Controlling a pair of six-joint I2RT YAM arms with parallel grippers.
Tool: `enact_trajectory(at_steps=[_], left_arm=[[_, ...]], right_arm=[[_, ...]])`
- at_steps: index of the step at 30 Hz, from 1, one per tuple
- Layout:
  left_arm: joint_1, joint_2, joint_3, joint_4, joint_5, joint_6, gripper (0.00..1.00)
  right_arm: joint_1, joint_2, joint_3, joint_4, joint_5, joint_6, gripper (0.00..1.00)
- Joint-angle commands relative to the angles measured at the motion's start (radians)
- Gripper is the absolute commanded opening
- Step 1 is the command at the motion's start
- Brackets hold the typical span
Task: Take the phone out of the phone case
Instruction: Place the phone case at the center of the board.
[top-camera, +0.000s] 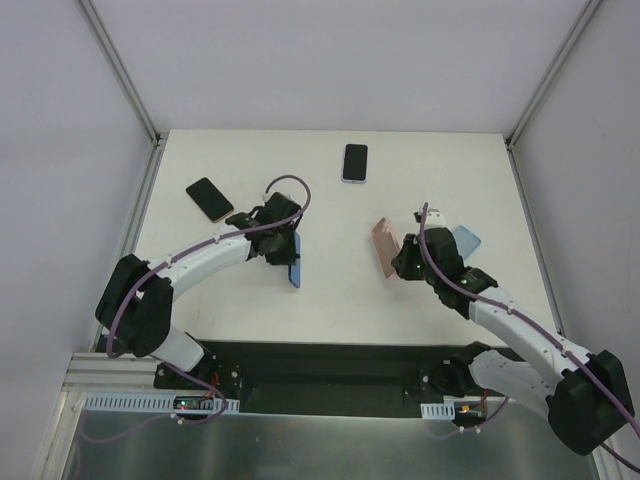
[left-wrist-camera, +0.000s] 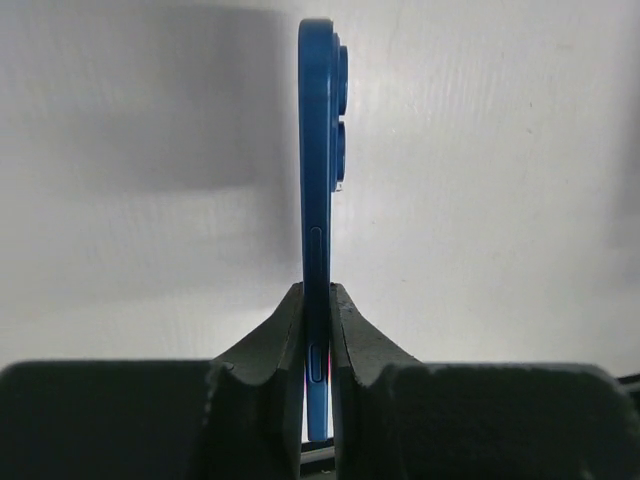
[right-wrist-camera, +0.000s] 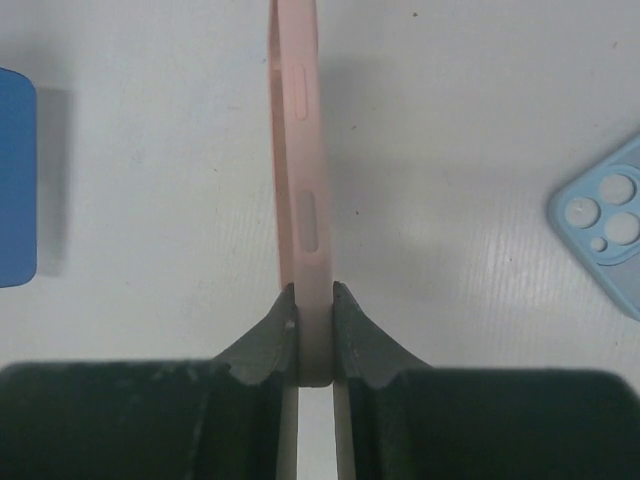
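A blue phone stands on edge, its camera bumps facing right in the left wrist view. My left gripper is shut on the phone's lower part. In the top view the phone hangs left of centre below my left gripper. A pink phone case, seen edge-on, is pinched at its end by my right gripper. In the top view the case stands tilted right of centre, at my right gripper. Phone and case are well apart.
A black phone lies flat at the back left. Another phone lies at the back centre. A light blue case with camera holes lies to the right of my right gripper, and its corner shows from above.
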Motion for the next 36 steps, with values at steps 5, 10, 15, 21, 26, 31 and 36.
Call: enact_trajectory(at_steps=[5,10,15,21,26,31,36], left_arm=[[0.065,0.052,0.242,-0.168,-0.258,0.216,0.0],[0.093,0.234,0.396,-0.204,-0.394,0.296,0.0],[0.1,0.4,0.551,-0.247,-0.466,0.351,0.0],[0.097,0.515,0.625,-0.302,-0.544,0.391,0.0],[0.096,0.509,0.599,-0.325,-0.521,0.397,0.0],[0.096,0.501,0.583,-0.328,-0.429,0.397,0.0],[0.097,0.536,0.6,-0.33,-0.378,0.402,0.15]], right_arm=[[-0.232,0.017,0.032,0.085,-0.227,0.143,0.01],[-0.323,0.166,0.122,0.143,-0.276,0.197,0.01],[-0.364,0.35,0.213,0.191,-0.305,0.238,0.01],[-0.378,0.464,0.256,0.199,-0.311,0.26,0.48],[-0.378,0.468,0.288,0.108,-0.248,0.229,0.68],[-0.375,0.474,0.346,-0.022,-0.166,0.177,0.85],[-0.344,0.381,0.337,-0.09,-0.067,0.134,0.91]])
